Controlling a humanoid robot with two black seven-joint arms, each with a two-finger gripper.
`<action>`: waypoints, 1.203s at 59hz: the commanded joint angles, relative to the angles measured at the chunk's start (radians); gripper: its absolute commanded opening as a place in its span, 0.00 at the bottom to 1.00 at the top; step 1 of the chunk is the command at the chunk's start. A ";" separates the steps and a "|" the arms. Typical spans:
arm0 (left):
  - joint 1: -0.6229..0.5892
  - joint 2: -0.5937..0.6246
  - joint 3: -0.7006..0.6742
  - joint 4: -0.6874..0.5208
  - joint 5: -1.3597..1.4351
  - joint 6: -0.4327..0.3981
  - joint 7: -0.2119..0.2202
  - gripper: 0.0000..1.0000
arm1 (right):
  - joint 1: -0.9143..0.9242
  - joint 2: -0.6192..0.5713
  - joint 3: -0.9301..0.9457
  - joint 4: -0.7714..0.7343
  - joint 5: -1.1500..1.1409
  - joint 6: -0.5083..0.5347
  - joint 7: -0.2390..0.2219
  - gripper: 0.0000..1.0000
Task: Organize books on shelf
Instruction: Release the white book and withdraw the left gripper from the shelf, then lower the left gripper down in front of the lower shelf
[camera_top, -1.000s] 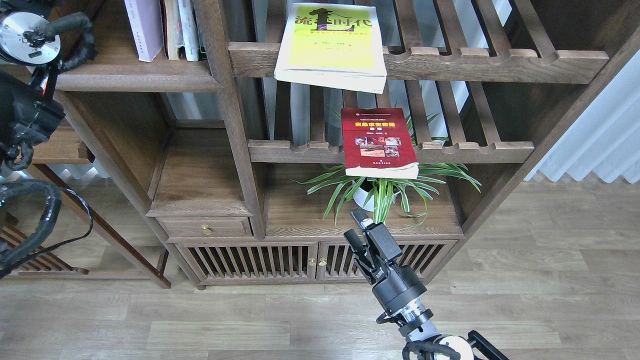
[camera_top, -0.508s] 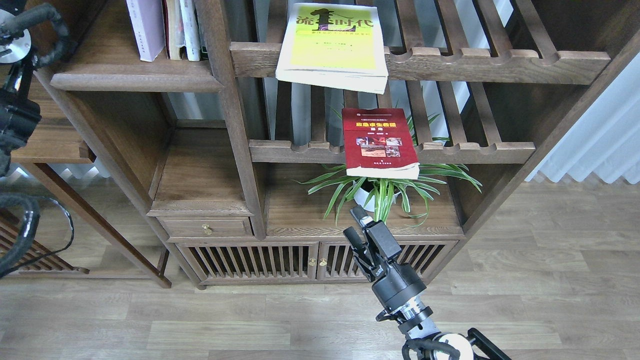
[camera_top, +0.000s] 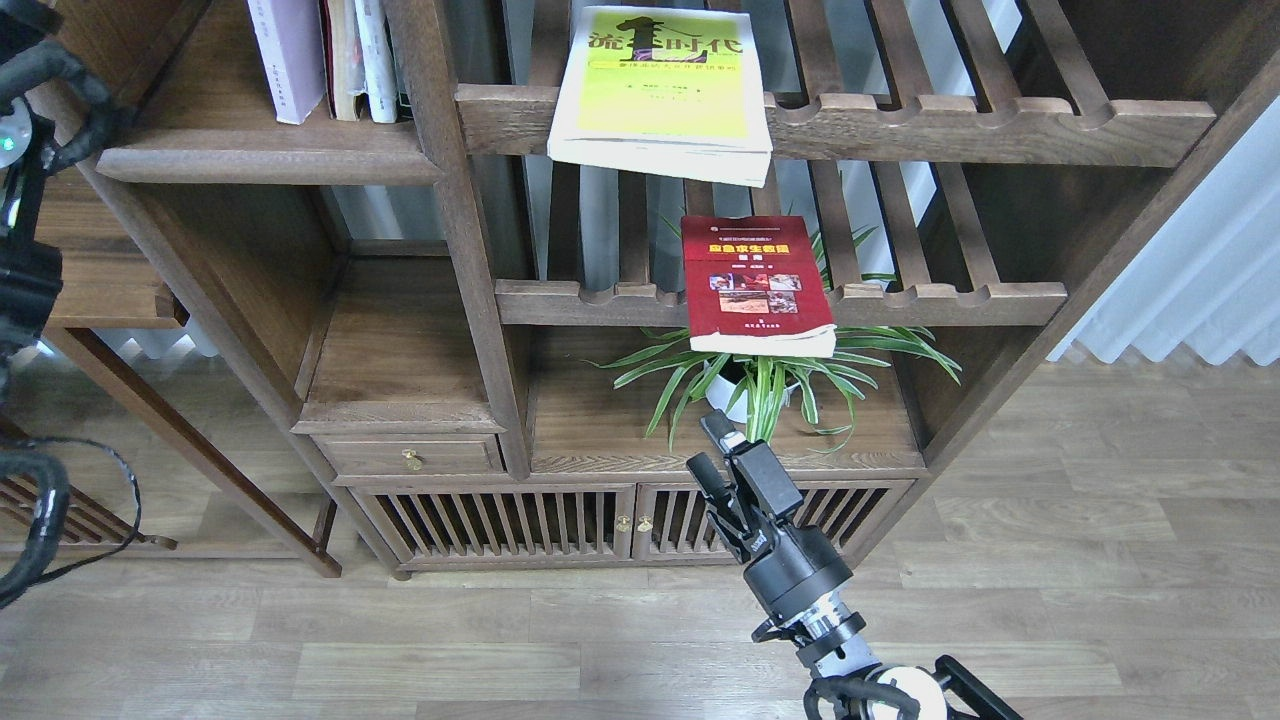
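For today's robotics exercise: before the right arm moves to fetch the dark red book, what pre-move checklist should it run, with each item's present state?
1. Right pincer open and empty: ok.
2. Dark red book unobstructed, overhanging its slatted rack: ok.
3. Spider plant clear of the approach: not ok, directly below the book.
4. Space on the solid shelf beside the upright lavender book: ok.
5. Left pincer state: cannot tell, out of view.
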 joint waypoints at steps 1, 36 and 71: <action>0.078 0.000 -0.051 -0.065 -0.003 0.000 0.015 0.57 | 0.000 0.000 0.001 0.000 0.000 0.000 0.000 0.98; 0.360 -0.011 -0.103 -0.243 -0.004 0.000 0.015 0.61 | 0.001 0.000 0.015 0.000 0.000 0.000 0.002 0.99; 0.625 -0.175 -0.091 -0.261 -0.007 0.000 0.096 0.61 | 0.001 0.000 0.021 -0.002 0.000 0.000 0.002 0.99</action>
